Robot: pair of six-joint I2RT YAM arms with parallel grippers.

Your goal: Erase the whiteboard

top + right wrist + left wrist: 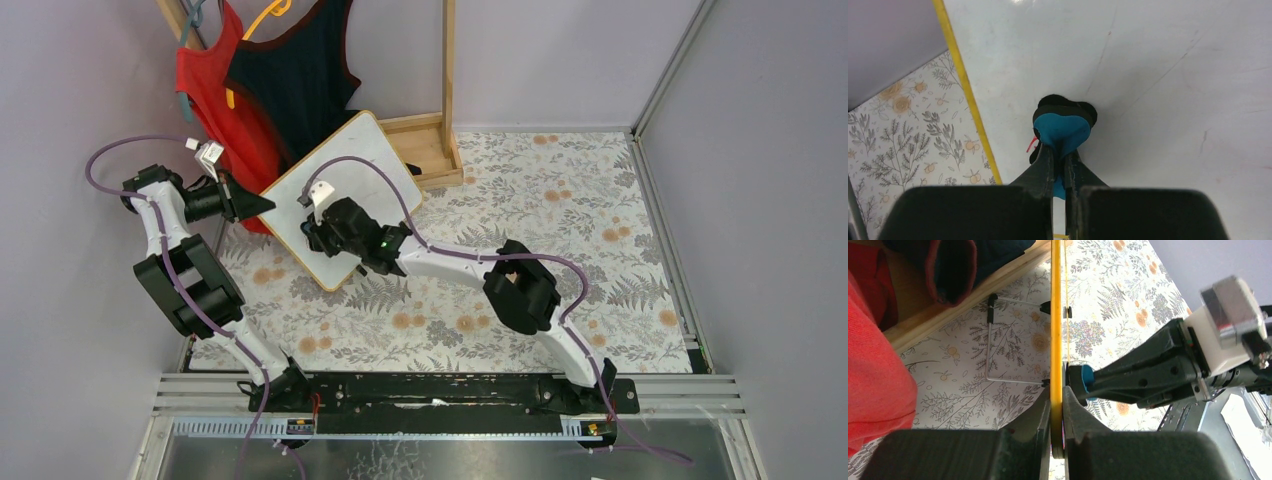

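We count one whiteboard [375, 150] and one blue eraser [1062, 131]. Arms: two, a left arm [190, 280] and a right arm [520, 285]. That gives two grippers, the left gripper [1058, 400] and the right gripper [1060, 155]. We note two purple cables [110, 150], one per arm. Garments: two, a red top [215, 90] and a dark top [300, 70]. We log one yellow hanger [265, 15], one wooden rack [447, 80], one flowered tablecloth [560, 200] and one wire stand [989, 340].

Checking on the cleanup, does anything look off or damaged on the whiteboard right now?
A small red stroke shows on the whiteboard beside the blue eraser, and faint hairline scratches cross its surface. Nothing looks spilled.
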